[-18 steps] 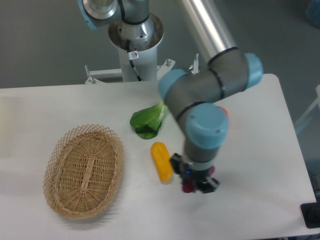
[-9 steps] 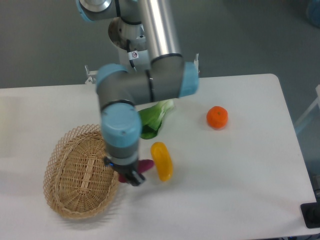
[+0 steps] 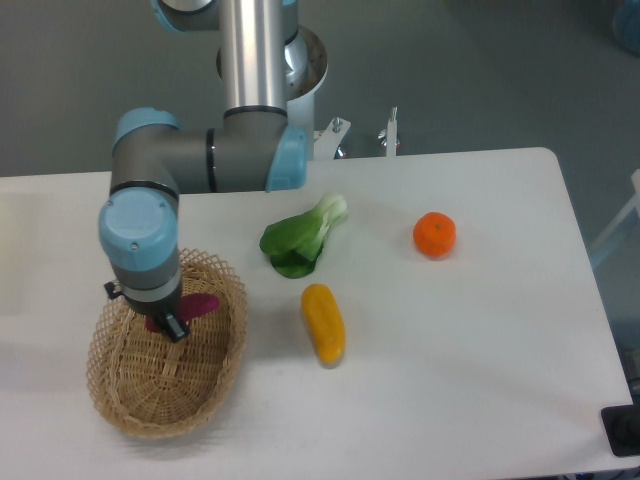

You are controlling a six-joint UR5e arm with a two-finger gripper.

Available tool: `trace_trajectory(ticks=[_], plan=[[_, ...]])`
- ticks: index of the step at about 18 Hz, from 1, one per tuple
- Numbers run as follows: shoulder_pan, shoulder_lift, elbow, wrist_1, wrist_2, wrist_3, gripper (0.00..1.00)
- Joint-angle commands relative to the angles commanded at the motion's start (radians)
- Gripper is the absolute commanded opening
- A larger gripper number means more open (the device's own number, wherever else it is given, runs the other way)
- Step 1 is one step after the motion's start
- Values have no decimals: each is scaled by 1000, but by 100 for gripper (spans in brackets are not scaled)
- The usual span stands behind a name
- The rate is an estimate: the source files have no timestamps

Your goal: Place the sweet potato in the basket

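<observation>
The tan woven basket (image 3: 205,395) lies at the left front of the table. Above its middle hangs my gripper (image 3: 168,321), pointing down and shut on the sweet potato (image 3: 199,304). The reddish-purple tuber sticks out to the right of the fingers, and its left end shows to the left of them. It sits over the basket's inside; whether it touches the weave I cannot tell.
A yellow-orange oblong vegetable (image 3: 324,323) lies just right of the basket. Behind it is a green leafy vegetable (image 3: 300,237). A round orange fruit (image 3: 434,234) sits further right. The arm's base stands at the table's back edge.
The arm has swung left across the table carrying the sweet potato, from right of the yellow vegetable to over the basket. The orange fruit is now uncovered.
</observation>
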Motion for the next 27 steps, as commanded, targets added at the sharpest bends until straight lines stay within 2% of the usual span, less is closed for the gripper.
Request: trace_trajectory(ticks=[1,2,3,4,9,16,19,23,27], plan=[[-3,2,-5,8,0,-3,48],[-3,3,-8,11,0,-2,59],[-3,5,-8,20,0,-5,76],[-5,8,-8,25,3,-8,100],[8,43,8,28,12,0,100],[150,54,41,55,190,58,100],[237,48,49,69,219,150,100],[354,31,92,68,212,221,100],[484,5,116,66,218,398,100]])
